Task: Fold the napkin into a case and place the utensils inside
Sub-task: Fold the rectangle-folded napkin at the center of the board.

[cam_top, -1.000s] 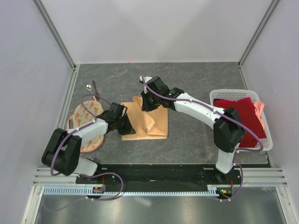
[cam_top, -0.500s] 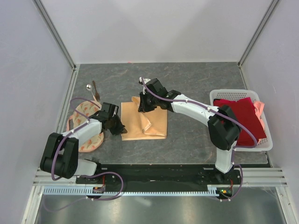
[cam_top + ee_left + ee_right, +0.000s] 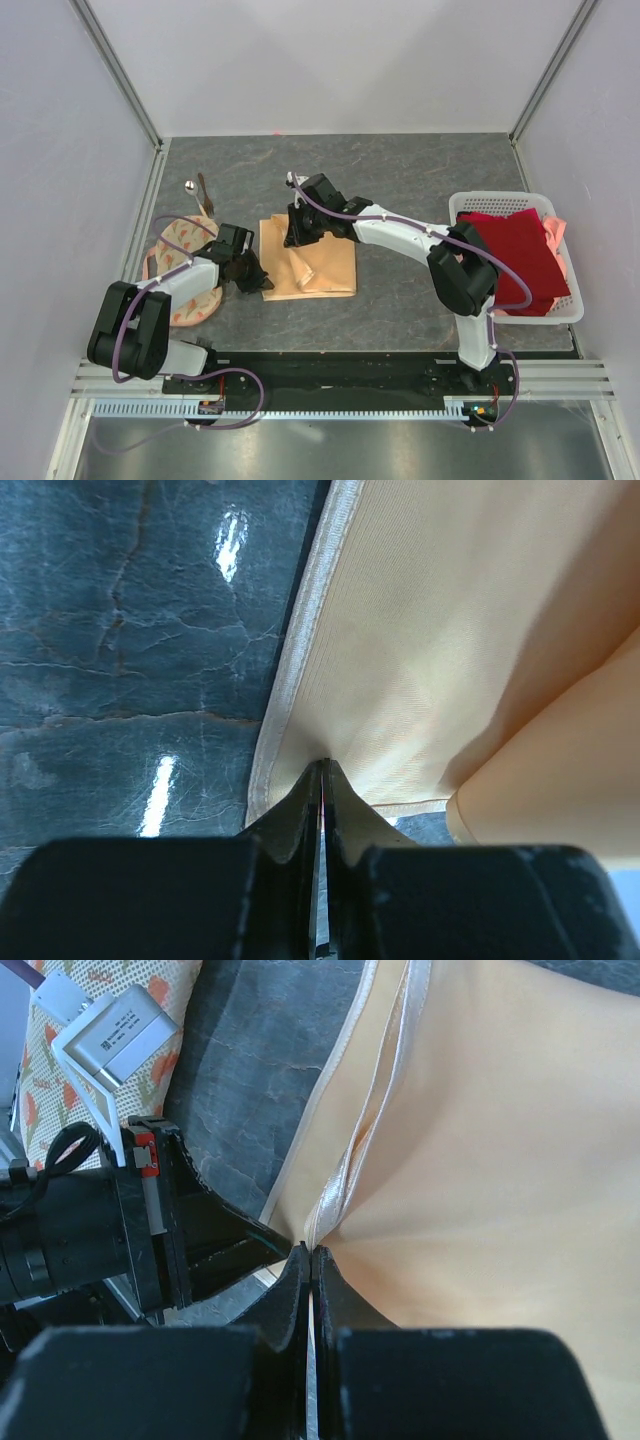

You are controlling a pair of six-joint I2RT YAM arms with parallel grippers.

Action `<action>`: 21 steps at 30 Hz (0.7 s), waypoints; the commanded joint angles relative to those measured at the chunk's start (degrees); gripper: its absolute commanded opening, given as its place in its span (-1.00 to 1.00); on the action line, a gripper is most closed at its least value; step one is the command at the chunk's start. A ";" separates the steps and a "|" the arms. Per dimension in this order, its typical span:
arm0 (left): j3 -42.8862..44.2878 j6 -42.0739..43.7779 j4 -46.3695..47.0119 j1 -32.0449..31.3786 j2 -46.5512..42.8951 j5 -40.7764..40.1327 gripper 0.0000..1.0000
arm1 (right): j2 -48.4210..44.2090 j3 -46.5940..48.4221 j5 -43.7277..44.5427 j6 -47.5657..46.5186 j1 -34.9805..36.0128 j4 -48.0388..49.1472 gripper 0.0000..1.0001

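Observation:
The peach-orange napkin lies partly folded on the dark table, with a loose fold ridge down its middle. My left gripper is shut on the napkin's near-left corner, where its tips pinch the hemmed cloth. My right gripper is shut on the doubled hem at the napkin's far-left edge, its tips close to the left gripper's fingers. The silver spoon and the thin brown stick lie at the far left of the table, away from both grippers. No finished case shows.
A round cream cloth with orange print lies under the left arm and shows again as the printed cloth. A white lattice basket at the right holds a dark red cloth. Walls close in the table's left, back and right.
The right gripper has carried the napkin's upper layer leftward and lower, so the fold lies flatter. The left gripper shifted left and closed on the near-left corner.

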 commanded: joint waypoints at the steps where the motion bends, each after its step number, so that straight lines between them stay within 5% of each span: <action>1: -1.50 -0.87 0.68 0.02 0.63 -1.31 -0.83 | 1.94 3.92 -1.80 1.50 0.54 2.91 -1.00; 21: -2.56 -1.05 0.86 0.02 -0.34 -1.23 -0.83 | 8.80 9.81 -3.82 3.17 1.33 4.05 -1.00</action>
